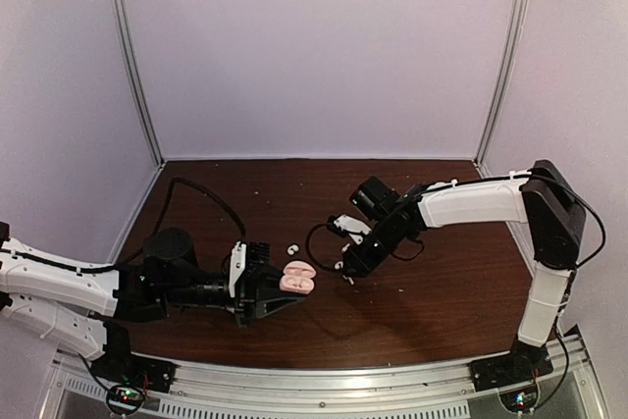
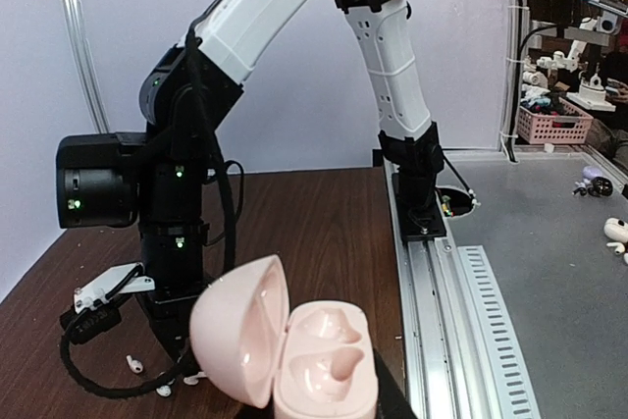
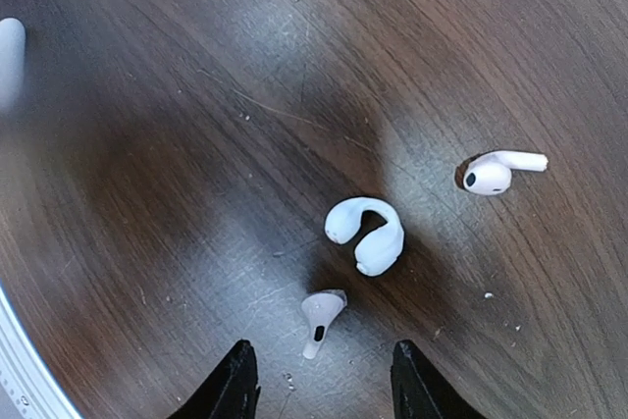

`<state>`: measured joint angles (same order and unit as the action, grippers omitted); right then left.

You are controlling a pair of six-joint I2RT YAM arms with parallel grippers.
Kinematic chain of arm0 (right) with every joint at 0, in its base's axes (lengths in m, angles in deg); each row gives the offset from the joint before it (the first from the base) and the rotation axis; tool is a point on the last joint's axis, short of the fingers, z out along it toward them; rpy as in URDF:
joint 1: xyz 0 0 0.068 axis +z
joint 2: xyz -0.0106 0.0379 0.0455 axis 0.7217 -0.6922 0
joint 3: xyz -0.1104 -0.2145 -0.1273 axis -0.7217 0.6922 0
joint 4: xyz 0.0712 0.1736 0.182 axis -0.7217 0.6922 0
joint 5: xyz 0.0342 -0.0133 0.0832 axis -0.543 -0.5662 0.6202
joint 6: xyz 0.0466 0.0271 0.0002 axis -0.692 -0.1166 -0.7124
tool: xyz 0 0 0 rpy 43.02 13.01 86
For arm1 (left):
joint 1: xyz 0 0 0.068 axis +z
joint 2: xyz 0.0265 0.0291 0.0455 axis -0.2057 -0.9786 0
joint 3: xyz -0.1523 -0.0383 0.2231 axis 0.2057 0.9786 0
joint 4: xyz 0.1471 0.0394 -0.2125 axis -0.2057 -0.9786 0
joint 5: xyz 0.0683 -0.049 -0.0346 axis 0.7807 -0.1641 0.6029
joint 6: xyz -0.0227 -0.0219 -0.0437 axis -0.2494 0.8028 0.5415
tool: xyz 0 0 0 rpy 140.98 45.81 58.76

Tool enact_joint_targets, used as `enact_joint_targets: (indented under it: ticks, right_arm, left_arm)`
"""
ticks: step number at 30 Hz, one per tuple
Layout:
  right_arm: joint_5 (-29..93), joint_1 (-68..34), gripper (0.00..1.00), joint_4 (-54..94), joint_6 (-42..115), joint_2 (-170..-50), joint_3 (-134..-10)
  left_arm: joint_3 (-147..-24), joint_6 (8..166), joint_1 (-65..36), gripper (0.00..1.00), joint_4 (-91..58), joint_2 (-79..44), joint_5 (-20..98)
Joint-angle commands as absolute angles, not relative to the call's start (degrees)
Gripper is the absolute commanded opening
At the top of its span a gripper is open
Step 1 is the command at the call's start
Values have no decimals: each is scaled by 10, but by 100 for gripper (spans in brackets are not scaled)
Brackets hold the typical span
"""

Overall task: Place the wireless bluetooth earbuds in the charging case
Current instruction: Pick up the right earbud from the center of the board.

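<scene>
While left gripper [image 1: 280, 288] clamps charging case [image 2: 299, 365], right gripper [image 3: 323, 365] spread, fingertips [image 3: 235, 387] in view, above earbud [image 3: 321, 311]

Overhead, the light is soft, even and rather dim, with detail slightly grainy. Under the right wrist, pale glare patches break up the dark bench [image 3: 147, 144], and the stemmed earbud [image 3: 500, 172] throws a small dark shadow beside it. The pink charging case [image 2: 294, 360] is softly lit, its near edge blurred.
</scene>
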<state>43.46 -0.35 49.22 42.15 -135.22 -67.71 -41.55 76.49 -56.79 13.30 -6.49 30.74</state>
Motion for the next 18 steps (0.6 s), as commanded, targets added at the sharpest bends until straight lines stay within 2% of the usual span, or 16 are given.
enact_joint_targets:
  ticks: [1, 18]
  right_arm:
    - [401, 7, 48, 523, 445, -1374, -708]
    - [352, 33, 40, 584, 467, -1436, -775]
  left_arm:
    - [-412, 748, -565, 0, 147, -49, 299]
    - [-412, 744, -565, 0, 143, -47, 299]
